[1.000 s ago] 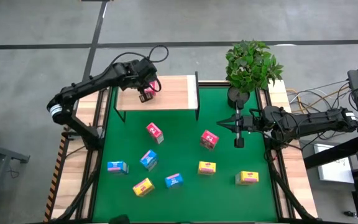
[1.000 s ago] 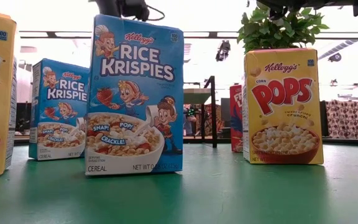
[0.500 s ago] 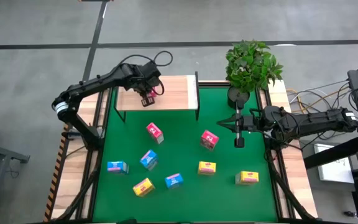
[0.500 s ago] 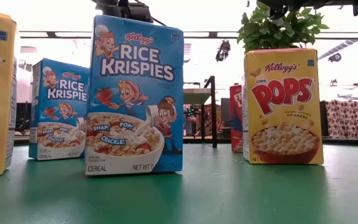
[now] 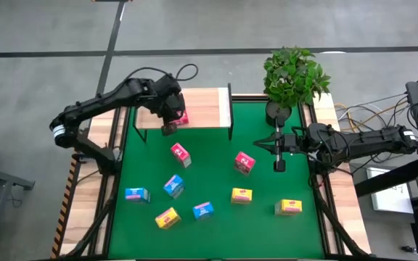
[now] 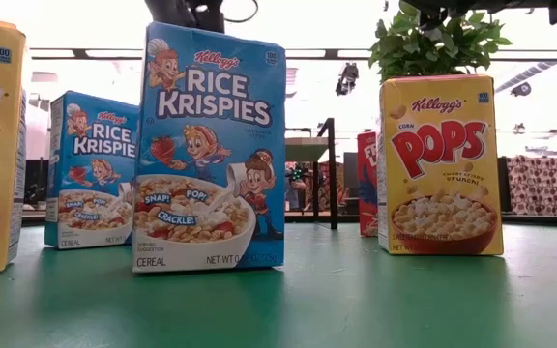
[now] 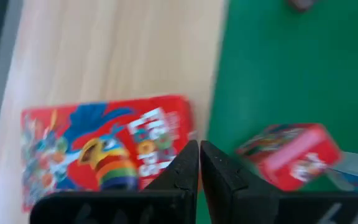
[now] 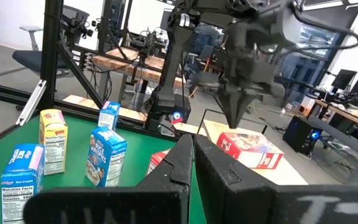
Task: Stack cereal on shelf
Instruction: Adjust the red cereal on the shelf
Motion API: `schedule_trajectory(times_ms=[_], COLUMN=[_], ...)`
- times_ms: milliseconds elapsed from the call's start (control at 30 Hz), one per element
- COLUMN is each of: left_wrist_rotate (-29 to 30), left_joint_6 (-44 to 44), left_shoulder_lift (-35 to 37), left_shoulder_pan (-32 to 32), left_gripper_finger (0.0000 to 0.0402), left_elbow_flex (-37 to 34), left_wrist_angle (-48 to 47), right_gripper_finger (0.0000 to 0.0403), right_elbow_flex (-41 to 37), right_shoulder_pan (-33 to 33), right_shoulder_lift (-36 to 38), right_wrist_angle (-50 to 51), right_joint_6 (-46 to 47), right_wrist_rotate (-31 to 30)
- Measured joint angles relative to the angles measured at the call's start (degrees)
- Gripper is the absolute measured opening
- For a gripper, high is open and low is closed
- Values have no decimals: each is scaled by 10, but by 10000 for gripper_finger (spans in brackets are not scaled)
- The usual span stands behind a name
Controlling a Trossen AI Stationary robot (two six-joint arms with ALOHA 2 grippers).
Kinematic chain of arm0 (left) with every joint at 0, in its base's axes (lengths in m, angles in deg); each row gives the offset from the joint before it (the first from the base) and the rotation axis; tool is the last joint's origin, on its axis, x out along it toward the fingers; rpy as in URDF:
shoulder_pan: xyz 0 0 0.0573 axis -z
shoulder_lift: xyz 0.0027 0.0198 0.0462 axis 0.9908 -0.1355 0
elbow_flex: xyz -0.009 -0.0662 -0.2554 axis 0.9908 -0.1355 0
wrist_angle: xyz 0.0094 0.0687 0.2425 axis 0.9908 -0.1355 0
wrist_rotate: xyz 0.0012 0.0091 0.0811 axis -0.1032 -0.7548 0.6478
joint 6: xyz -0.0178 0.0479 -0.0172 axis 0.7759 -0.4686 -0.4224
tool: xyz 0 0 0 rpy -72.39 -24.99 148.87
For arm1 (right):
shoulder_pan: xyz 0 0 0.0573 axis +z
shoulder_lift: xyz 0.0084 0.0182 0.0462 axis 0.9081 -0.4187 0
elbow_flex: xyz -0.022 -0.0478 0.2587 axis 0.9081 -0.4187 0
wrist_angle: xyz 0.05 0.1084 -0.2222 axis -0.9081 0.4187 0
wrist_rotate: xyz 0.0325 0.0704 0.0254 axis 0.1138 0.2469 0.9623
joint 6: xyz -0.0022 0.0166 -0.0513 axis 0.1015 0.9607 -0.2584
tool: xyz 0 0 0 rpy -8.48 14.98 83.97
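- Cereal, pink-red box [image 5: 181, 118]: laid flat on the shelf [image 5: 202, 109] near its front edge, printed front up. A second ago it was under the left claw [image 5: 170, 129]; now it lies beside it, and the first box is judged placed.
- Left claw: fingers pressed together and empty in the left wrist view, held above the shelf's front edge just beside the laid box [image 7: 104, 152]. Compared with half a second ago, it has shifted toward the green mat [image 5: 216, 181].
- Right claw [image 5: 279, 154]: waiting over the mat beside the plant [image 5: 292, 72], unmoved; fingers seen closed on nothing in the right wrist view.
- Remaining cereal: eight boxes counted on the mat from above, among them a second pink-red box [image 5: 180, 153], a third [image 5: 244, 162], blue ones [image 5: 173, 185] and yellow ones [image 5: 289, 207]; eight placements are judged outstanding.
- Left wrist view only: the laid box's toucan front and the next pink-red box [image 7: 289, 154] past the shelf edge.
- Right wrist view only: the left claw [image 8: 240, 106] poised clear above the box [image 8: 250, 149].
- Low view only: brand fronts of a blue box [image 6: 211, 145] and a yellow box [image 6: 440, 164]; the shelf top is hidden.
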Motion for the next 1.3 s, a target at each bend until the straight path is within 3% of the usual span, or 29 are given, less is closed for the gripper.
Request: schedule_trajectory(times_ms=[233, 300, 433, 500, 700, 1100, 1300], left_wrist_rotate=[19, 82, 290, 349, 350, 351, 382], left_joint_6=[36, 42, 27, 23, 19, 19, 10], left_shoulder_lift=[35, 35, 34, 34, 38, 37, 37], left_shoulder_pan=[33, 66, 136, 161, 190, 189, 189], left_gripper_finger=[0, 0, 0, 0, 43, 257, 285], left_elbow_flex=[-48, -67, -106, -120, -125, -190, -231], left_wrist_angle=[108, 132, 154, 162, 134, 167, 225], right_gripper_finger=[9, 9, 9, 9, 9, 9, 9], right_elbow_flex=[0, 0, 0, 0, 0, 0, 0], right_shoulder_pan=[0, 0, 0, 0, 0, 0, 0], right_shoulder_lift=[0, 0, 0, 0, 0, 0, 0], right_wrist_angle=[0, 0, 0, 1, 3, 4, 4], right_joint_6=[0, 0, 0, -1, -2, -8, -9], right_wrist_rotate=[0, 0, 0, 0, 0, 0, 0])
